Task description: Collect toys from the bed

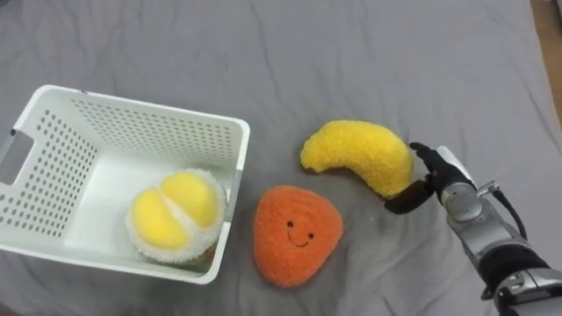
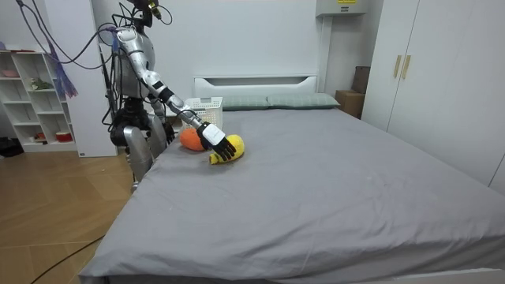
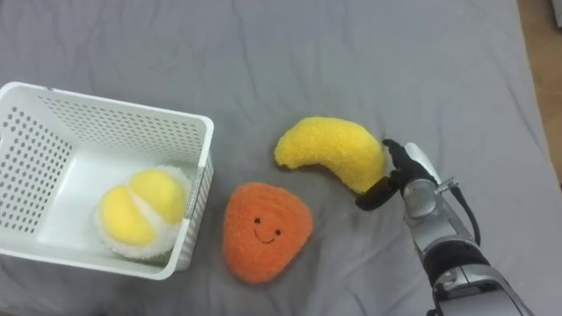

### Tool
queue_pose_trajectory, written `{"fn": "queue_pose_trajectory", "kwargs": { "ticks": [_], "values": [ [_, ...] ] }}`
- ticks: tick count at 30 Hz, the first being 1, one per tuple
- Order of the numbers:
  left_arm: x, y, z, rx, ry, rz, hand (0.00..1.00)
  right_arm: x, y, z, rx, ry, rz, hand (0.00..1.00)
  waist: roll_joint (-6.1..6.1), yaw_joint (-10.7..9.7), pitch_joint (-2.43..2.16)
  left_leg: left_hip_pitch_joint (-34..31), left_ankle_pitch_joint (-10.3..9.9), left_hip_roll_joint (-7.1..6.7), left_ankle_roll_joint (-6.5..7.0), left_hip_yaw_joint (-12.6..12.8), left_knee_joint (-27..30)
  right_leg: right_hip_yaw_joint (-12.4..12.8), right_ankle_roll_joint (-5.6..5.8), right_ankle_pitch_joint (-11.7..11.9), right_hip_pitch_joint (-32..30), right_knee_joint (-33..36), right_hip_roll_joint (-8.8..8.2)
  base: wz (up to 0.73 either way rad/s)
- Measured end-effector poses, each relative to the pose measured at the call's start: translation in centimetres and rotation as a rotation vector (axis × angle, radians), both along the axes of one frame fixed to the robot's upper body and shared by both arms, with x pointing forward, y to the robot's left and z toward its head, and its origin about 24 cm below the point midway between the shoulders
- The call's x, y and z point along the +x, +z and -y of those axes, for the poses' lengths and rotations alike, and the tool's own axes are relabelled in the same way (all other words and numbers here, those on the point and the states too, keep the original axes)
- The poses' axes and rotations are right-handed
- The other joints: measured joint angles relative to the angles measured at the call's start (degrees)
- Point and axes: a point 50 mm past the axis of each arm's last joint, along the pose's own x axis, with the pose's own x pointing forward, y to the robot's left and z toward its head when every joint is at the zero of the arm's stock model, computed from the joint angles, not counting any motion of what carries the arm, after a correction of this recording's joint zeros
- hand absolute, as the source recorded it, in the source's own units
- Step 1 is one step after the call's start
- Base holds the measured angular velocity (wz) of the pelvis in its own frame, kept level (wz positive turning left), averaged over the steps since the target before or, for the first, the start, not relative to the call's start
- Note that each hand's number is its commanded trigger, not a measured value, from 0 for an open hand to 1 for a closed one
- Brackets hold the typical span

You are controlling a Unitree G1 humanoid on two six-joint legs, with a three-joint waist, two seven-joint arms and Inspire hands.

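The right hand (image 1: pixel 436 178) reaches in from 4 o'clock and is open around the right tip of the banana (image 1: pixel 358 154). Its thumb is beside the lower side of the tip and its fingers are spread open above it. The banana, a yellow plush, lies on the grey bed (image 1: pixel 351 53), arching away from the hand toward 9 o'clock. At the banana's 7 o'clock, just apart from it, lies the orange toy (image 1: pixel 296 233), face up. At that toy's 9 o'clock, close beside it, stands the white basket (image 1: pixel 149 107). A round toy (image 1: pixel 176 213), yellow and white, sits in its 5 o'clock corner. In the room view the robot stands beside the bed, right arm stretched out over it.
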Motion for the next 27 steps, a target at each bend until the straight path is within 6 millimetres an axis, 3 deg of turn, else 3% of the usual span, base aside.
{"fn": "queue_pose_trajectory", "kwargs": {
  "ticks": [15,25,27],
  "values": [
    [0.4,0.0,0.2,-0.01,-0.011,0.029,0.0,0.7,0.9,0.3,0.017,-0.065,0.076,0.0,0.02,0.23,0.58,-2.59,0.07,-0.25,-0.12,-1.42,0.28,-1.06,-0.01,0.0,-1.72,-0.57,0.05,0.03],
    [0.9,0.1,0.6,-0.007,-0.056,0.051,0.0,1.6,2.1,0.0,0.079,-0.1,0.166,0.0,-0.06,1.62,0.71,-3.45,0.07,-0.34,-0.11,-2.33,0.37,-2.3,-0.01,0.0,-2.16,-0.49,-0.14,0.04],
    [1.0,0.2,0.6,-0.007,-0.058,0.058,0.0,1.8,2.2,-0.2,0.093,-0.098,0.178,0.0,-0.05,1.77,0.92,-3.44,0.07,-0.37,-0.11,-2.72,0.37,-2.52,0.0,-0.01,-2.05,-0.5,-0.2,0.08]
  ]
}}
